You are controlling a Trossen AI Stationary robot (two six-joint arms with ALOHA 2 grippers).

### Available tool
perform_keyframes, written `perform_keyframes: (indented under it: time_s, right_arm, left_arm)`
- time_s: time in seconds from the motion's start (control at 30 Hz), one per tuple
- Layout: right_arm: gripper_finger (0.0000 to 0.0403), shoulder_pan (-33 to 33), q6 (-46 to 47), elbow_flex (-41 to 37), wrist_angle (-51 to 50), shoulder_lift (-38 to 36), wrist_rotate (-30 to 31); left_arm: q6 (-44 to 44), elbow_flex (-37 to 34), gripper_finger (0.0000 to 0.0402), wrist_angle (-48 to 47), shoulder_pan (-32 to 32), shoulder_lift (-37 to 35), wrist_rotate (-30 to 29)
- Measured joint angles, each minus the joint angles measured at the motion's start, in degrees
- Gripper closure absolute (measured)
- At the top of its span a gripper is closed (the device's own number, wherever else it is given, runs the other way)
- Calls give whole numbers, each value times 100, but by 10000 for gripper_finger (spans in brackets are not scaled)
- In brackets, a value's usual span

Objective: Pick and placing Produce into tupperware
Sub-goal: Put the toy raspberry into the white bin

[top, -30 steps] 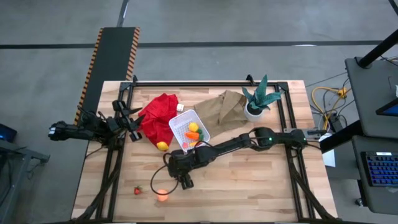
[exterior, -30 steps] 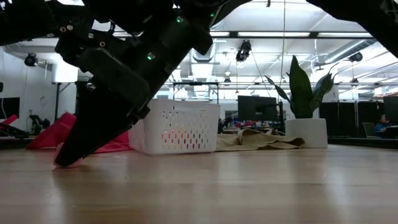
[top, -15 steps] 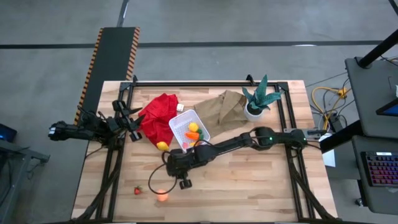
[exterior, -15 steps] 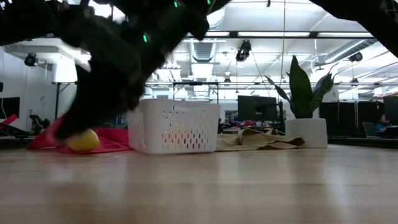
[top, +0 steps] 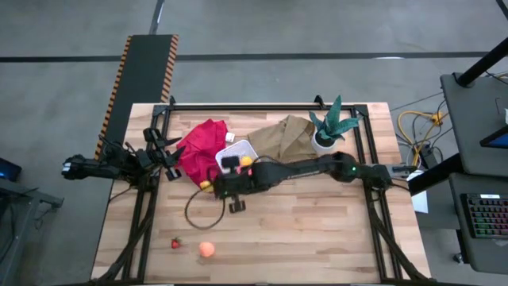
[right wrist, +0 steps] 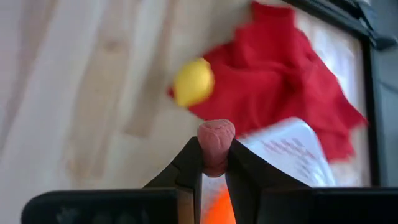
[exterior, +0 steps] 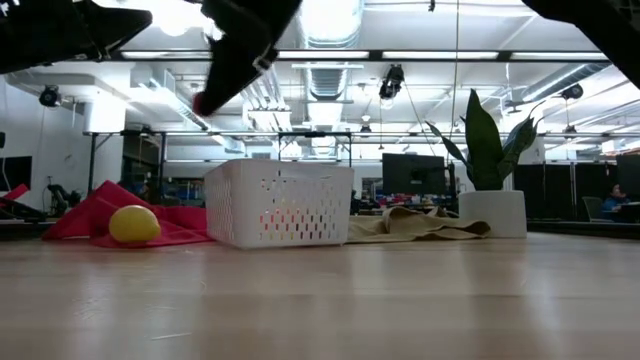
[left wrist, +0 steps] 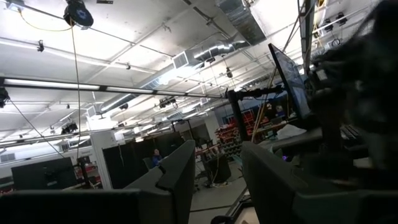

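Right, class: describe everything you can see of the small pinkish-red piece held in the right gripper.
The pinkish-red piece is small, rounded and finely wrinkled, looking like soft toy produce. The right gripper is shut on it, its two dark fingers pinching the lower half while the top pokes out. It is held in the air above the white tupperware, near the red cloth and the yellow lemon.

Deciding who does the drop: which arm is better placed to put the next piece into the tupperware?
The right. Its gripper holds a small pinkish-red piece beside the tupperware, while the left gripper sits at the table's left edge.
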Motion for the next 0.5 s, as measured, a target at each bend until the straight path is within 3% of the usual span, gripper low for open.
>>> perform_keyframes:
  time_s: [0.2, 0.5]
  right_arm:
    - [358, -450, 215, -165, -626, -327, -71]
    - [358, -822, 445, -1076, -1068, -331, -605]
  left_arm:
    - [0, 2, 283, -2, 1, 4, -2]
    - [0, 2, 283, -1, 0, 4, -4]
